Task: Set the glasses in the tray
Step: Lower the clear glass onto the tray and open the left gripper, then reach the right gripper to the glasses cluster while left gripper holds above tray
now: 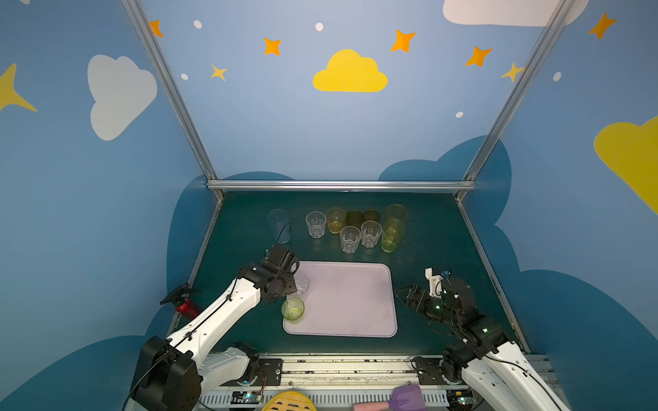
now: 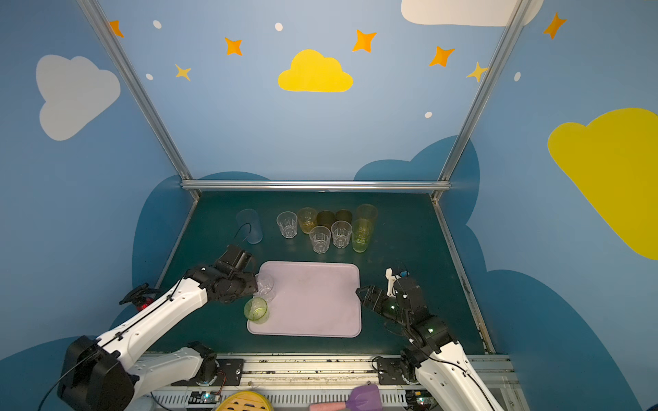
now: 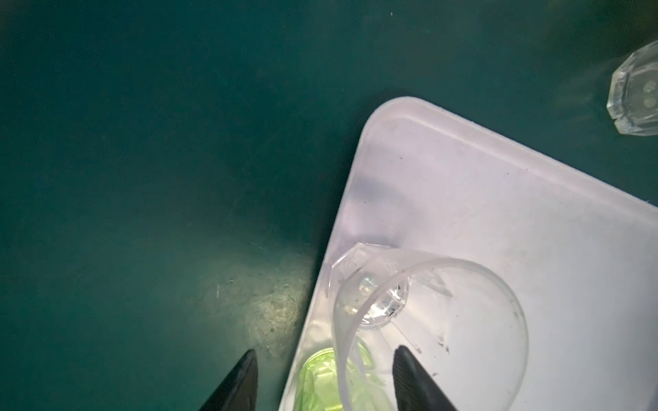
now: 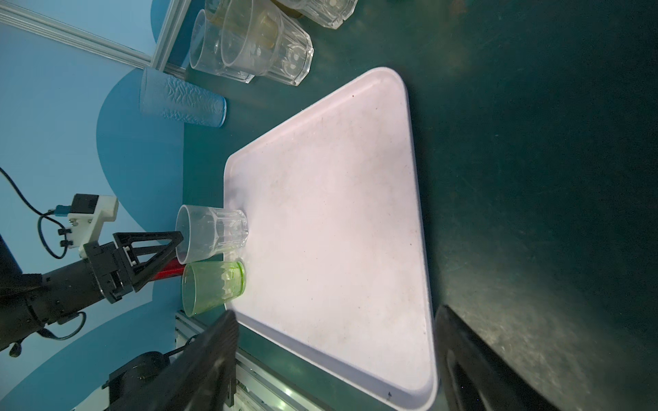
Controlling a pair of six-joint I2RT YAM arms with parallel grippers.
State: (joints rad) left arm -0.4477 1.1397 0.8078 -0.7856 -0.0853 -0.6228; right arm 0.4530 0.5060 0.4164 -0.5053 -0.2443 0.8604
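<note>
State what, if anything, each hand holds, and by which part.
Nothing is held. The left hand stands open at the rim of the clear glass; the right hand is open and empty.

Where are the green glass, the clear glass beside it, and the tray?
green glass (image 1: 293, 309): in a top view, on its open mouth.
clear glass (image 4: 213, 233): right wrist view, on its faceted side wall.
tray (image 1: 350, 302): in a top view, on its bare floor.

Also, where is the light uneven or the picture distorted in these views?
Left wrist view: a bright patch falls on the dark green table beside the pale lilac plastic tray, the rest is dim. Right wrist view: the table darkens away from the tray. In both top views: wide-angle bending makes the aluminium frame posts lean outward.
</note>
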